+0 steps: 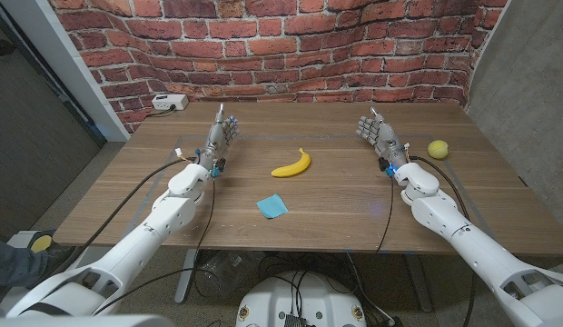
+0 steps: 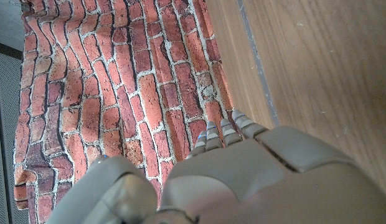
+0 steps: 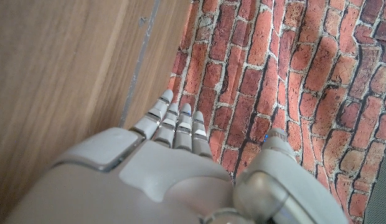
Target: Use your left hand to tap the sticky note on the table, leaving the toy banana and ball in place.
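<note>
On wooden table (image 1: 336,204): blue sticky note (image 1: 272,206) near front centre, toy banana (image 1: 292,164) just behind it, yellow ball (image 1: 437,148) far right. Left hand (image 1: 220,141) up at left, well apart from note, fingers (image 2: 213,138) extended, holding nothing. Right hand (image 1: 377,133) same at right, near ball, fingers (image 3: 174,121) straight, empty. Brick wall (image 1: 263,45) behind.

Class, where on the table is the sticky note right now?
In the head view, the blue sticky note lies near the table's front middle, just in front of the toy banana, apart from it.
</note>
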### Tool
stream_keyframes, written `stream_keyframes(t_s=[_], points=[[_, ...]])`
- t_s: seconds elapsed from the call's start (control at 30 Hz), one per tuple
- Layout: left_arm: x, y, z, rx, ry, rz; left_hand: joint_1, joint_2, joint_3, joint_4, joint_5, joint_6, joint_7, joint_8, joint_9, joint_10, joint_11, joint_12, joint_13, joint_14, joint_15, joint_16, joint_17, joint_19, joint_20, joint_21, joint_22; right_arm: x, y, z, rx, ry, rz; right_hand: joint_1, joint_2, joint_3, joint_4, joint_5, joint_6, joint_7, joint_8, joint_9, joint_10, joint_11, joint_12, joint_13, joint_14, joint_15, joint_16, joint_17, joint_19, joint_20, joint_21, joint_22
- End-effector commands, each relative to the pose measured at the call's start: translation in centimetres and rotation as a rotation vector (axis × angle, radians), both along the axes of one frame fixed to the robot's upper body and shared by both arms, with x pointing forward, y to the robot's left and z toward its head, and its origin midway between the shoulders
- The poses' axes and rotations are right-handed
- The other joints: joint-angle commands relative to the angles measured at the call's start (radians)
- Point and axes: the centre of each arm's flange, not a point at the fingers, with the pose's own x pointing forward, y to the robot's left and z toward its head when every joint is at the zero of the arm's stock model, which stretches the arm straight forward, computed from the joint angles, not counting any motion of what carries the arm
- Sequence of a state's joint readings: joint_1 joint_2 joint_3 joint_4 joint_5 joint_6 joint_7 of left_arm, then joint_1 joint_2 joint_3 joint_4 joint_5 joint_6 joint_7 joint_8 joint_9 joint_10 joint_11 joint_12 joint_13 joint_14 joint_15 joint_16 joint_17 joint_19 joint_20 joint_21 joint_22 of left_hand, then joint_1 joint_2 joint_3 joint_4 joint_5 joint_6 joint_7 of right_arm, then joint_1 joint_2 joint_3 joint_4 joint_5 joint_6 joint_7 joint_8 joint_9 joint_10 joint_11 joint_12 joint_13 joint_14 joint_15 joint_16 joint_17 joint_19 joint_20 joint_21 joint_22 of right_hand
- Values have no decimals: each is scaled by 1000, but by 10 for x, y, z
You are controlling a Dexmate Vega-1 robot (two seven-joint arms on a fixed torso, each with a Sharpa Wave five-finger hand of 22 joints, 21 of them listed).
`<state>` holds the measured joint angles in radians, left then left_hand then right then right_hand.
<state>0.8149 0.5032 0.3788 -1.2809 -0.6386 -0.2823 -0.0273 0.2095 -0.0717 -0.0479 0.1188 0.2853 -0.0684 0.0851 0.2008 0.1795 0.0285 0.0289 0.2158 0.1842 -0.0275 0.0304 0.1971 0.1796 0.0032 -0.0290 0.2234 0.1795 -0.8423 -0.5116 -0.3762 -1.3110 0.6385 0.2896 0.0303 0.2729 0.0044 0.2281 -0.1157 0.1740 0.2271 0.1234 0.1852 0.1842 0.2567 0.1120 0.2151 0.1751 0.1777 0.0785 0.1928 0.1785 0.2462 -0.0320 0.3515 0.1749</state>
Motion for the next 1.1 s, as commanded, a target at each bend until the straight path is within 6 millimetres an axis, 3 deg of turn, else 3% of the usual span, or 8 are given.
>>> stream_keyframes(t_s=[0.03, 0.23, 0.5, 0.7, 0.83, 1.0, 1.1], points=[[-6, 2, 6, -1, -26, 22, 9, -3, 0, 4, 7, 11, 7, 7, 5, 4, 11, 7, 4, -2, 2, 4, 3, 0, -13, 5, 3, -8, 7, -6, -19, -9, -8, 5, 0, 5, 1, 4, 3, -5, 5, 3, 8, 7, 6, 5, 3, 6, 3, 3, -3, 3, 1, 4], [-16, -1, 7, 17, -32, 25, 13, 2, 1, 3, 8, 25, 2, 10, 5, 13, 10, 8, 4, 3, 3, 4, 3, 0, -6, 3, 3, -17, 10, -6, -30, -36, 1, 2, 0, 3, 2, 4, -1, -13, 4, 3, 5, 9, 4, 5, -1, 8, 0, 4, -12, 5, -5, 4], [-29, -7, 6, 31, -63, 16, 29, 18, -3, -2, 8, 73, 6, 19, 5, 68, 12, 19, 4, 64, 6, 15, 4, 61, 9, 19, 4, -27, 12, 1, -60, -72, -10, 0, 1, 2, 3, 4, -3, -15, 4, 3, 6, 7, 3, 5, -1, 7, 0, 5, -13, 6, -8, 4], [-33, -7, 3, 13, -88, 38, 37, 27, -13, -5, 5, 184, 10, 46, 6, 148, 23, 37, 5, 135, 11, 25, 6, 81, 33, 18, 5, -35, 9, 2, -46, -81, -19, -1, 4, 3, 4, 5, 2, -17, 6, 3, 7, 10, 3, 6, -1, 9, -1, 6, -15, 9, -11, 4], [-29, -8, 2, 3, -126, 10, 45, 35, -18, -6, 2, 263, -9, 65, 6, 186, 16, 40, 6, 166, 1, 24, 5, 80, 43, 11, 5, -43, 6, 1, -52, -90, -26, -3, 6, 3, 6, 5, 5, -18, 8, 3, 12, 10, 4, 6, 2, 9, 0, 7, -13, 9, -12, 4], [-26, -12, 0, 13, -147, 13, 53, 43, -22, -8, 1, 321, -57, 75, 5, 185, 11, 31, 7, 158, -10, 11, 4, 65, 84, 1, 6, -49, 3, -2, -49, -86, -41, -7, 8, 2, 8, 5, 8, -21, 9, 4, 11, 10, 3, 6, 2, 12, 0, 7, -11, 9, -13, 4], [-26, -15, -2, 29, -154, 36, 58, 47, -23, -10, 0, 343, -69, 77, 5, 173, 12, 23, 7, 145, -5, 3, 4, 61, 93, -3, 5, -49, 1, -4, -50, -76, -53, -9, 9, 1, 9, 5, 10, -24, 10, 4, 11, 12, 3, 6, 2, 13, 0, 8, -11, 11, -15, 4]])
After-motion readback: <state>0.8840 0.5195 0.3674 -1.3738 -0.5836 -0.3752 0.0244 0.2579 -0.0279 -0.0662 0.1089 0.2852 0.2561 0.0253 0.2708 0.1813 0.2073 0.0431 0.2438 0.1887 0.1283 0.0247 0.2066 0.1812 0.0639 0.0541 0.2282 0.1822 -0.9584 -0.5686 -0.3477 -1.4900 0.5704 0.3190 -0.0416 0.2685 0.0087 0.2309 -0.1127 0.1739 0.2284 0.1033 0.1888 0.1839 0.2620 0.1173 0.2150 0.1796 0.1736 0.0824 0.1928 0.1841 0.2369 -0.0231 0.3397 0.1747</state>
